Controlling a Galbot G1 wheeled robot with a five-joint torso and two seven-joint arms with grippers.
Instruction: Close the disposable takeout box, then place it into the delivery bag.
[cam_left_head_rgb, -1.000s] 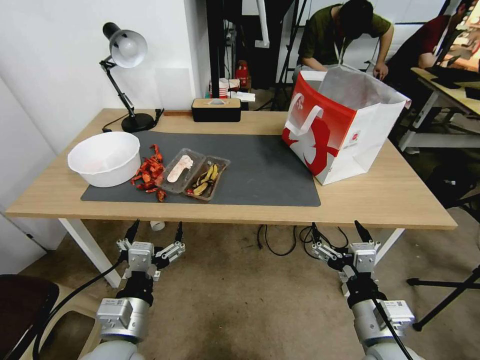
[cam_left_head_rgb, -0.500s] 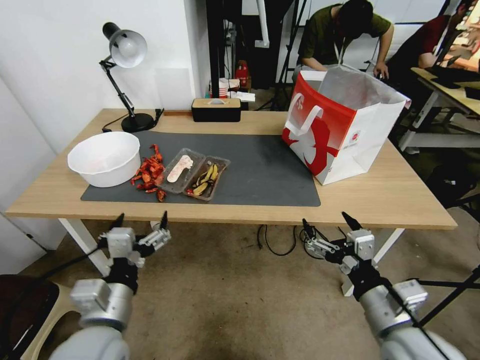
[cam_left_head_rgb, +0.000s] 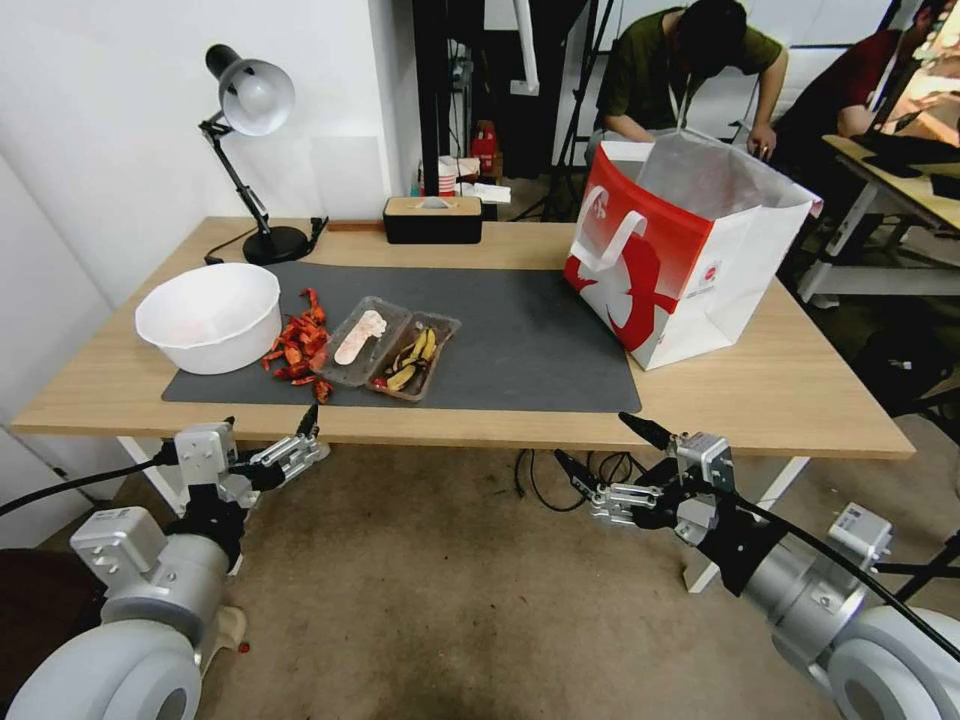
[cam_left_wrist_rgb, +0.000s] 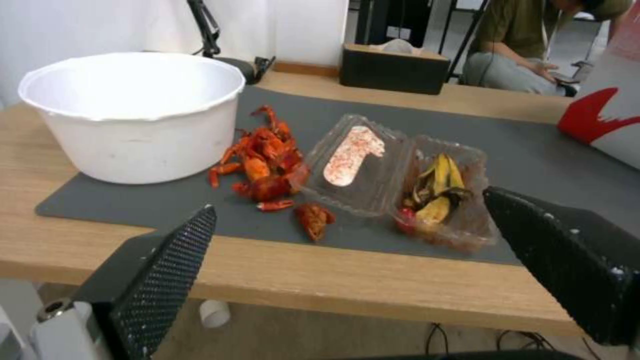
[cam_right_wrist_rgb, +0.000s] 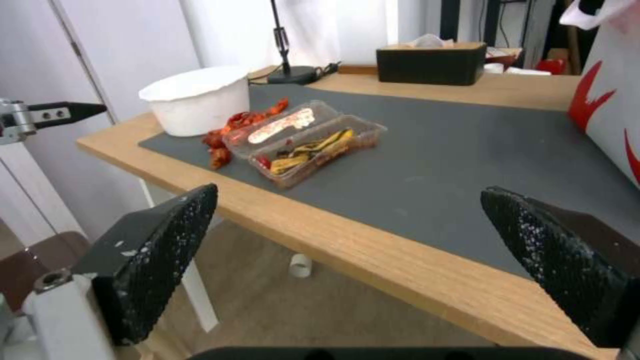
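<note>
- The left gripper (cam_left_head_rgb: 268, 428) is held out in front of the near edge of the worktop (cam_left_head_rgb: 780, 400), above the level of its surface, jaws spread wide and holding nothing, pointing toward the white bowl side.
- The right gripper (cam_left_head_rgb: 603, 446) is likewise in front of the near edge, above the level of the worktop, angled inward toward the middle; its jaws are spread apart and empty.
- From the left wrist view, the textured fingers (cam_left_wrist_rgb: 167, 270) frame the disposable takeout box (cam_left_wrist_rgb: 400, 180) across the worktop edge.
- The disposable takeout box (cam_left_head_rgb: 388, 352) lies open on the dark grey mat (cam_left_head_rgb: 530, 340), both shallow halves flat and side by side: one holds a pale pink piece, the other yellow-brown food.
- Red crayfish pieces (cam_left_head_rgb: 298, 345) lie on the mat just beside the box, between it and the white bowl (cam_left_head_rgb: 210, 315).
- The delivery bag (cam_left_head_rgb: 680, 250) stands upright on the right part of the worktop, well apart from the box, its mouth open and silvery lining showing, one corner on the mat.
- At the back of the worktop stand a desk lamp (cam_left_head_rgb: 250, 130) on the left and a black tissue box (cam_left_head_rgb: 432, 220) near the middle.
- The floor below is brownish, with cables (cam_left_head_rgb: 560, 480) under the worktop; a white wall is on the left.
</note>
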